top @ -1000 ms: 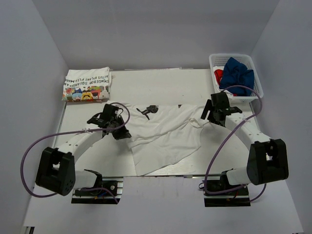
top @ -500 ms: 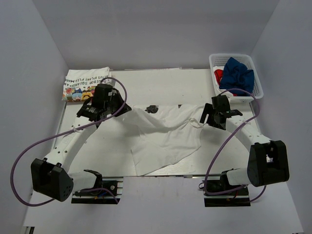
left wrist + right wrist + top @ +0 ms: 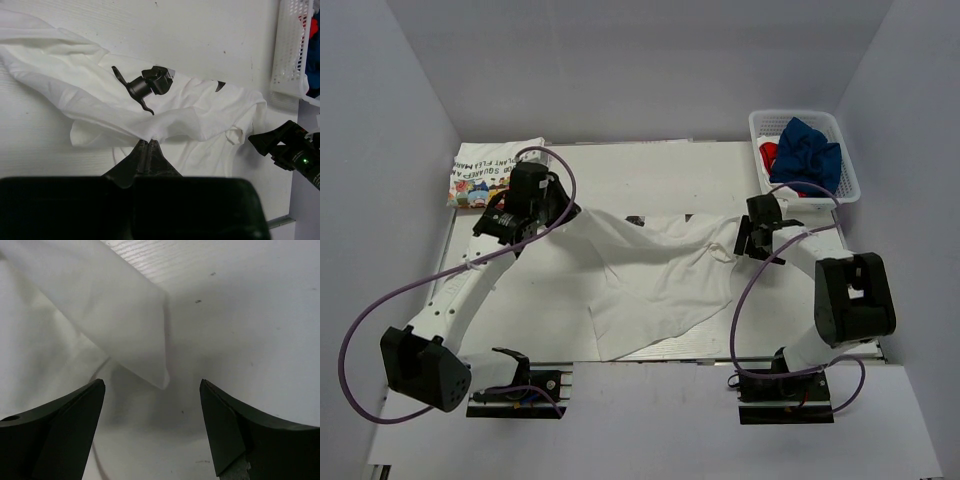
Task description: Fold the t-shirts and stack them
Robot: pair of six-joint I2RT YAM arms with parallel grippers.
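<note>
Black-printed white t-shirt (image 3: pixel 655 275) rumpled on worktop (image 3: pixel 650 170), left gripper (image 3: pixel 148 143) pinching its fold, right gripper (image 3: pixel 152 385) spread wide over its corner

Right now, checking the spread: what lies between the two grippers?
The white cloth t-shirt with a black graphic, pinched by the left gripper and reaching the open right gripper; the top view shows it.

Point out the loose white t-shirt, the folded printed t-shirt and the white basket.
loose white t-shirt (image 3: pixel 655 285): top view, middle of the cloth.
folded printed t-shirt (image 3: pixel 498 172): top view, centre of the print.
white basket (image 3: pixel 795 113): top view, far rim.
</note>
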